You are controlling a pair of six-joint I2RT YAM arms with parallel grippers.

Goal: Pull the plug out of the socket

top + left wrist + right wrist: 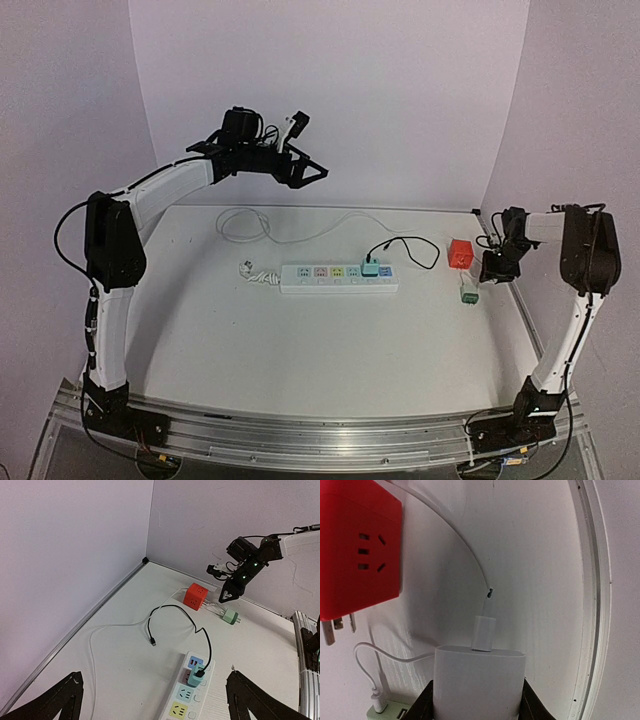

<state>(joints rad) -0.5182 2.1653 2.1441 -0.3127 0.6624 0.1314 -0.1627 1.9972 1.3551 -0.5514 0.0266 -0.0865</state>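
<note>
One white tabletop [300, 350] carries everything, with flat pale walls behind it. The left arm [150, 195] rears high over the far left. Its claw [315, 172] is spread wide with nothing between the fingers, up at 11 o'clock from the table's centre. The right arm [575, 260] folds in from the right edge. Its claw [488, 272] points down at 3 o'clock, clenched around a white charger block [480, 680] that fills the gap between the fingers. I cannot tell whether the block is touching the surface.

The socket [338, 278], a long white power strip, lies crosswise near the centre. Its outlets carry small labels in green, pink, yellow, teal and blue, and the writing on them is too small to read. A white cord [245, 225] lies in loose loops at 11 o'clock from the strip.

A red cube adapter [460, 253] sits at 2 o'clock from the strip. Its side shows outlet slots and its metal prongs stick out. No lettering on it is legible.

A teal plug [371, 267] is seated in the strip near its right end, beside the blue-labelled outlet. A black cable [415, 250] arcs out of it toward 1 o'clock. A small pale green adapter [468, 295] lies just below the right claw, and a thin white lead [367, 662] runs into it.
</note>
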